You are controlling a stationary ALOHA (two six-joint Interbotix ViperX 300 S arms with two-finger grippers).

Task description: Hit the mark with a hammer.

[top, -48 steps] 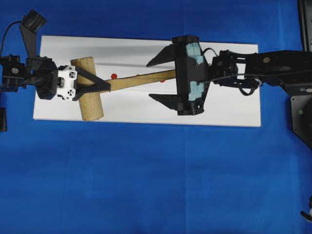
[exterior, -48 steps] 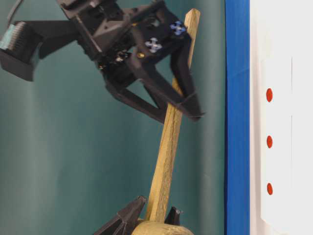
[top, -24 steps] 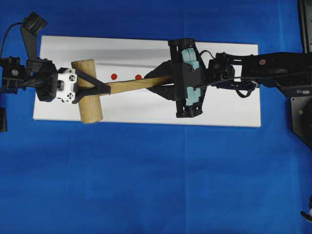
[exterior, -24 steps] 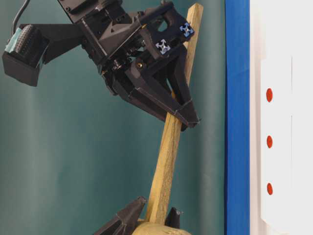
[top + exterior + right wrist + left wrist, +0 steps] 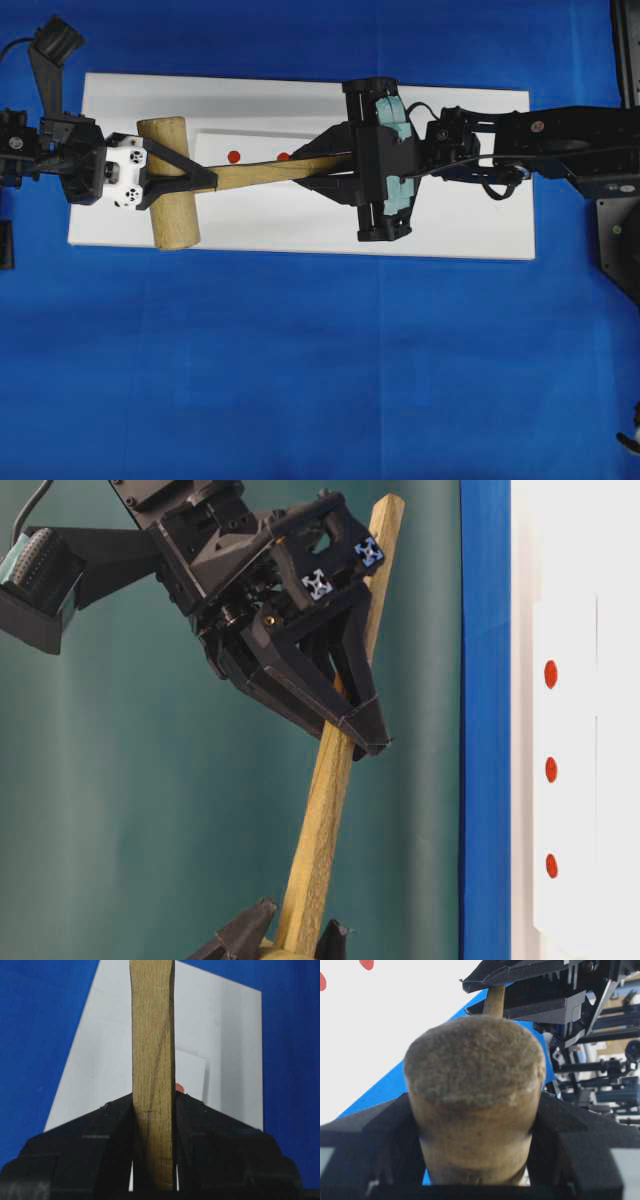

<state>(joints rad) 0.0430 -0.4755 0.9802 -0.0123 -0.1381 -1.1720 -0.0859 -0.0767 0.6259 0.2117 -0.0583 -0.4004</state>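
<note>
- Bright, even light from above; the white board (image 5: 450, 215) nearly washes out, with only a faint shadow under the hammer (image 5: 170, 185).
- Left wrist view: hammer head soft, close; background behind it fairly sharp.
- Table-level view is sharp.

Tabletop (image 5: 300, 380) covered w/ blue cloth, flat, a faint crease running top to bottom near mid-view. On it: white rectangular board (image 5: 470, 220), long axis left-right, set in upper half of overhead view, blue showing on all sides. Board carries a smaller raised white panel (image 5: 260, 140) w/ red dots (image 5: 233, 156); two visible from overhead, three in a row (image 5: 550, 770) in table-level view. Nothing else seen resting directly on cloth.
</note>
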